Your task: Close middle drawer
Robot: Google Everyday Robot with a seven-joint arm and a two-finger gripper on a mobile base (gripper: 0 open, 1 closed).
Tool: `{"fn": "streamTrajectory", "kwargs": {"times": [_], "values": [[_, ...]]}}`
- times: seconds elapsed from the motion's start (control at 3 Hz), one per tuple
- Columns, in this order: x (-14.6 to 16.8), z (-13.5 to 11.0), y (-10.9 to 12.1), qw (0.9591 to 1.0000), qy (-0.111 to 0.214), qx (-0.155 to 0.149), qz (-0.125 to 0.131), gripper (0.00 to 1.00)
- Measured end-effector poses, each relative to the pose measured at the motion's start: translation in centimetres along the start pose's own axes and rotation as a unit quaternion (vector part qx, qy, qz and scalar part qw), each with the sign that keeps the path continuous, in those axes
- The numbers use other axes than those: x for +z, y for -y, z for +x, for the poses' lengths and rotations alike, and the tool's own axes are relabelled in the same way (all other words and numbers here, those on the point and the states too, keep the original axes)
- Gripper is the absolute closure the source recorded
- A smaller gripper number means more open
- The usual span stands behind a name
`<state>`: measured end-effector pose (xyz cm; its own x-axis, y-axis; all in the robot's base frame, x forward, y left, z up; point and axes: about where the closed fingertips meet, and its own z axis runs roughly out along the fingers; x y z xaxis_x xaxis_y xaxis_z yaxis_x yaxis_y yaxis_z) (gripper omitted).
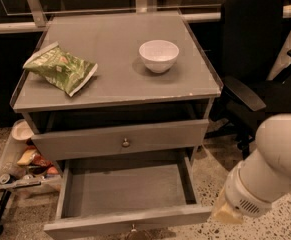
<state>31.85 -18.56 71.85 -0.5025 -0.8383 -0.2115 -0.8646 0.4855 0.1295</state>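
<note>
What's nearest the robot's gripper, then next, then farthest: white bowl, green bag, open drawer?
The gripper sits lower right, beside the cabinet.
1. Open drawer, just to its left.
2. Bowl, on the cabinet top, right of centre.
3. Bag, on the top's left side.

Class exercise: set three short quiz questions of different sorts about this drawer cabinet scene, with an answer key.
1. True or false: the wide grey wooden middle drawer is pulled out and bare inside.
2. What lies on the grey cabinet top along with the white round bowl? A) green crinkled snack bag B) red mug C) book
3. Fill in: the gripper is in the lower ____ of the camera view, next to that drawer's front corner.

Key: 1 true; 2 A; 3 right.
</note>
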Motion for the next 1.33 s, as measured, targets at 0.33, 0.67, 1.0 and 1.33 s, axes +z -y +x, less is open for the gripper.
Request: {"fn": "streamTrajectory", "kwargs": {"times": [0.33, 0.67, 1.0, 1.33], "values": [[1.1, 0.8, -0.6, 0.9999, -0.007, 0.004, -0.013, 1.0], [2.0, 1.0, -0.8, 0.9996, -0.002, 0.007, -0.027, 1.0], [8.4, 2.0, -1.6, 0.9956, 0.014, 0.048, -0.08, 1.0], [16.0, 1.9, -0.6, 0.989, 0.035, 0.092, -0.11, 1.0]]}}
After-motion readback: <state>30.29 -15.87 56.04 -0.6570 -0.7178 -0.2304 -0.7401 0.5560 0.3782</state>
